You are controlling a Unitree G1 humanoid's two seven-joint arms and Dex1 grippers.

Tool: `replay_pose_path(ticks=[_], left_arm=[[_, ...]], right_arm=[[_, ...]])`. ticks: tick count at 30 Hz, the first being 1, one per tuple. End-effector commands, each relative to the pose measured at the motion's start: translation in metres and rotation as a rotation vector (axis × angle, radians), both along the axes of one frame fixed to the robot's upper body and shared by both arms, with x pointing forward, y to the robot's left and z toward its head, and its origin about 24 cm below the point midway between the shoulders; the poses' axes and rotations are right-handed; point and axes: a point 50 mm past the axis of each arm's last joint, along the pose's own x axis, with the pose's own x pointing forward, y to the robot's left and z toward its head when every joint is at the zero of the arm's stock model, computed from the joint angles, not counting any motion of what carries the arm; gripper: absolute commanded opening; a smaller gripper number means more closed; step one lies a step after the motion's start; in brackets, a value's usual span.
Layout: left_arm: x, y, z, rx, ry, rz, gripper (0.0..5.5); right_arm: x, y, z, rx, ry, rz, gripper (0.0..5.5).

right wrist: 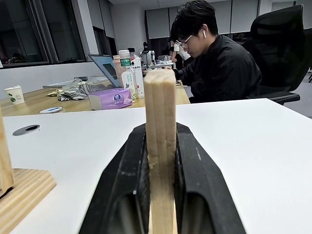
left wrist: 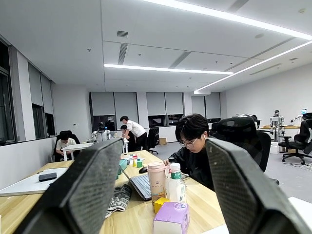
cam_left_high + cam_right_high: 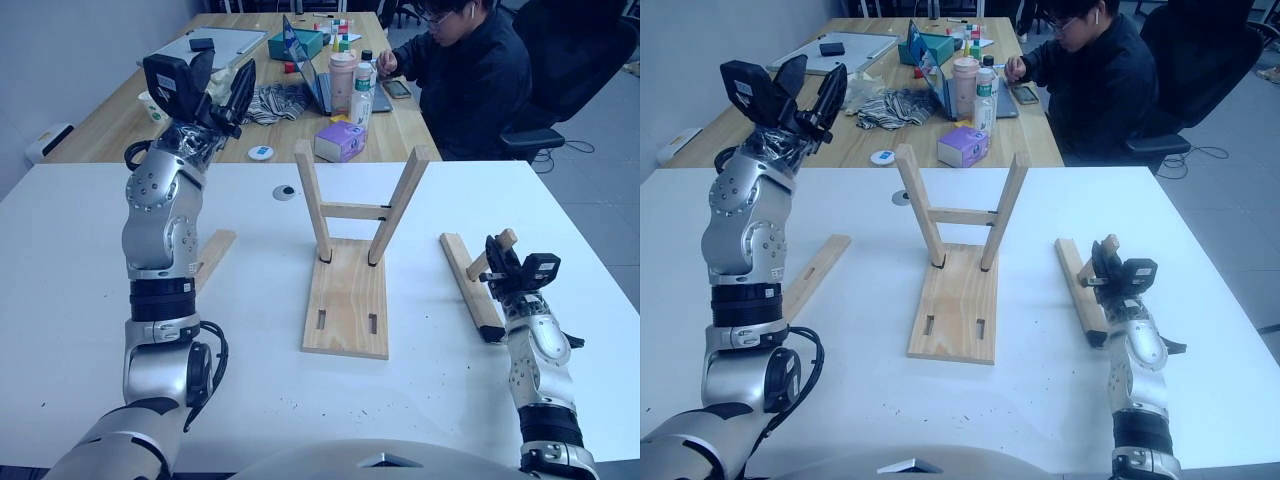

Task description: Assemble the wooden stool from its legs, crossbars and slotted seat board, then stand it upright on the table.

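The slotted seat board (image 3: 345, 295) lies flat at the middle of the white table (image 3: 80, 300). Two legs (image 3: 313, 200) stand in its far slots, joined by a crossbar (image 3: 355, 211); the two near slots are bare. Right of the board a third leg (image 3: 468, 285) lies on the table with a short crossbar (image 3: 497, 247) sticking up from it. My right gripper (image 3: 495, 262) is shut on that crossbar (image 1: 161, 146). My left gripper (image 3: 228, 65) is held high over the table's far left, open and holding nothing (image 2: 161, 190). A fourth leg (image 3: 214, 255) lies partly behind the left arm.
A round cable hole (image 3: 285, 192) sits just beyond the board. Behind the white table stands a wooden table (image 3: 110, 125) with a laptop (image 3: 305, 60), bottles (image 3: 342, 80) and a purple box (image 3: 340, 140). A person (image 3: 470, 70) sits there.
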Motion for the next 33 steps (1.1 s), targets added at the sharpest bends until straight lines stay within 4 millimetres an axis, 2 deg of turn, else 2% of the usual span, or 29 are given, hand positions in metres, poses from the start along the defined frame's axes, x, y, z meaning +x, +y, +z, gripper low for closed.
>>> replay_pose_path(ticks=[1,5,6,13,16,18,22,26,33], left_arm=[[0.004,-0.003,0.009,0.004,-0.013,-0.020,3.07],[0.004,-0.002,0.007,0.007,-0.012,-0.016,3.07],[0.003,-0.002,0.006,0.004,-0.012,-0.011,3.07],[-0.003,0.001,0.003,-0.013,-0.018,0.018,3.07],[-0.006,0.001,0.002,-0.020,-0.018,0.027,3.07],[-0.009,0.000,-0.002,-0.014,-0.013,0.027,3.07],[-0.013,0.001,-0.006,-0.022,-0.007,0.039,3.07],[-0.015,0.001,-0.006,-0.023,-0.003,0.042,3.07],[-0.016,0.002,-0.008,-0.021,0.008,0.045,3.07]], right_arm=[[-0.086,-0.003,-0.109,0.124,0.608,-0.103,0.41],[-0.068,-0.001,-0.079,0.133,0.474,-0.056,0.41],[-0.062,-0.001,-0.072,0.126,0.445,-0.049,0.77],[-0.034,-0.005,-0.029,0.059,0.369,-0.004,1.97],[-0.024,-0.015,-0.001,-0.007,0.412,-0.001,2.52],[-0.022,-0.019,0.009,-0.009,0.478,0.011,2.89],[-0.029,-0.020,0.012,0.004,0.606,0.026,3.04],[-0.040,-0.008,0.018,0.038,0.628,0.074,3.04],[-0.053,-0.003,0.013,0.021,0.699,0.083,3.04]])
